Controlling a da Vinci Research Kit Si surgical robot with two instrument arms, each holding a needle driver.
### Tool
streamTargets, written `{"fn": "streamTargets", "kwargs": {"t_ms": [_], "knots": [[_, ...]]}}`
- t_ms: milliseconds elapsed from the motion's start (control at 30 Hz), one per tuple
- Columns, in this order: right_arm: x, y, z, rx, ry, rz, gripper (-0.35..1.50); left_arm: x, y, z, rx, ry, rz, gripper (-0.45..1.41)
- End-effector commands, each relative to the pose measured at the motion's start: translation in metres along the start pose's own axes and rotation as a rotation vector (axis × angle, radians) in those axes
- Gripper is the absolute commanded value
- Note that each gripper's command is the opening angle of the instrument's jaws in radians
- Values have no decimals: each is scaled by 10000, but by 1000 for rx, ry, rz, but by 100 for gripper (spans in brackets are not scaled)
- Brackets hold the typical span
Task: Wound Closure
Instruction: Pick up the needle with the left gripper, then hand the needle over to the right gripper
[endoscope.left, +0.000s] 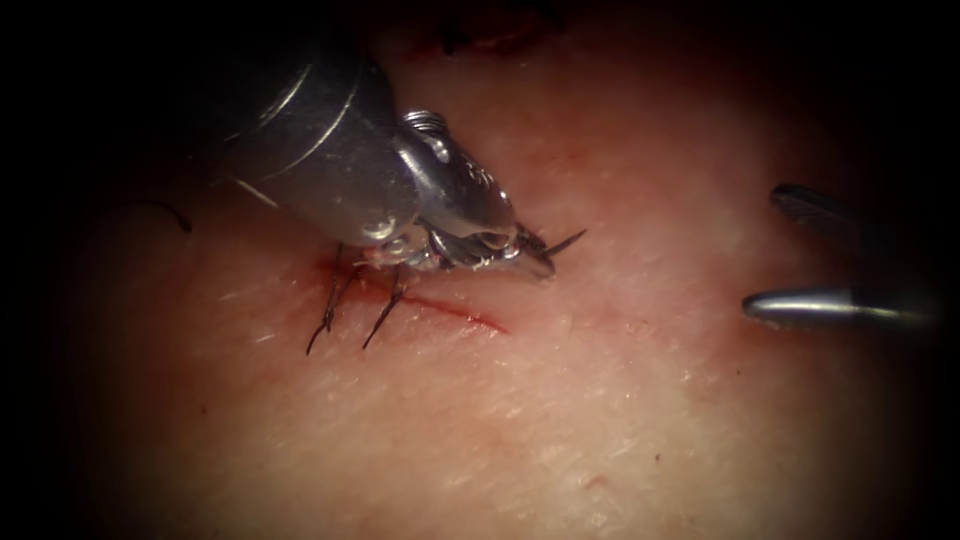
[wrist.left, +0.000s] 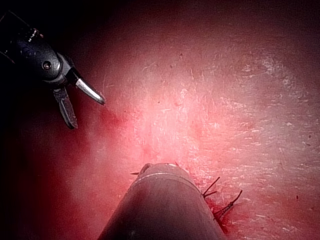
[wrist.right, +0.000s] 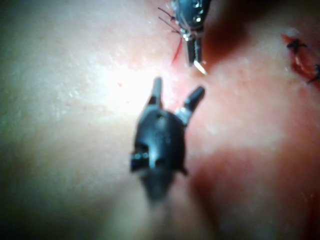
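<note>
Left pincer (endoscope.left: 520, 245) sits just above the cut (endoscope.left: 455, 312), over its open right-hand stretch, jaws closed. A thin dark point juts from its tip toward the cut's right. I read this as the needle (endoscope.left: 565, 242), held near one end, though where along the curve I cannot tell. What shows of it lies clear of the tissue (endoscope.left: 560, 420), not buried. My right pincer (endoscope.left: 762, 250) hangs well to the right of the cut, jaws spread, holding nothing. Two stitches (endoscope.left: 330, 315) with short cut ends cross the left part of the cut; the right part gapes as a red line with red fluid (endoscope.left: 335, 268) along it. Judgement: the grip must be firm enough that the needle does not swivel, and the wrist should square the needle's point to the cut's edge, level with the spacing of the placed stitches. Obstacles: my left wrist overhangs the cut's left end, but the upper lip of the open stretch is still visible to me. The stitch tails lie close to the left jaws and could snag. A loose strand of thread (endoscope.left: 165, 210) lies far left of the cut.
</note>
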Motion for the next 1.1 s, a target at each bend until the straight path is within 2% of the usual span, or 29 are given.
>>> {"fn": "streamTargets", "kwargs": {"t_ms": [33,67,100,200,300,400,500,533,600,633,700,733,867,933,1100], "knots": [[-3,-12,8,4,2,5,123,4,15,2,0,33,72,-45],[-3,-12,8,4,2,5,123,8,16,-9,27,104,198,-45],[-3,-12,8,4,2,5,123,8,16,-9,27,104,198,-45],[-3,-12,8,4,2,5,123,7,21,-22,82,201,321,-45],[-3,-12,8,4,2,5,123,0,29,-29,97,324,432,-45],[-3,-12,8,1,1,5,123,-16,42,-31,105,433,535,-45],[-3,-11,8,0,1,6,121,-34,53,-31,129,490,626,-45],[-3,-10,9,0,1,6,119,-45,59,-30,111,530,659,-45],[-3,-9,9,-2,4,12,119,-49,61,-29,98,550,671,-45],[-2,-7,13,7,20,32,116,-58,66,-29,58,606,703,-45],[0,-5,21,29,34,58,116,-64,69,-30,32,669,742,-45],[4,-4,31,52,38,84,116,-67,70,-32,17,729,780,-45],[15,-2,58,140,56,147,111,-68,72,-31,-18,828,841,-45],[20,0,82,191,75,210,108,-66,75,-28,-49,885,877,-45],[23,5,112,270,81,286,108,-63,81,-18,-113,935,934,-45]]}}
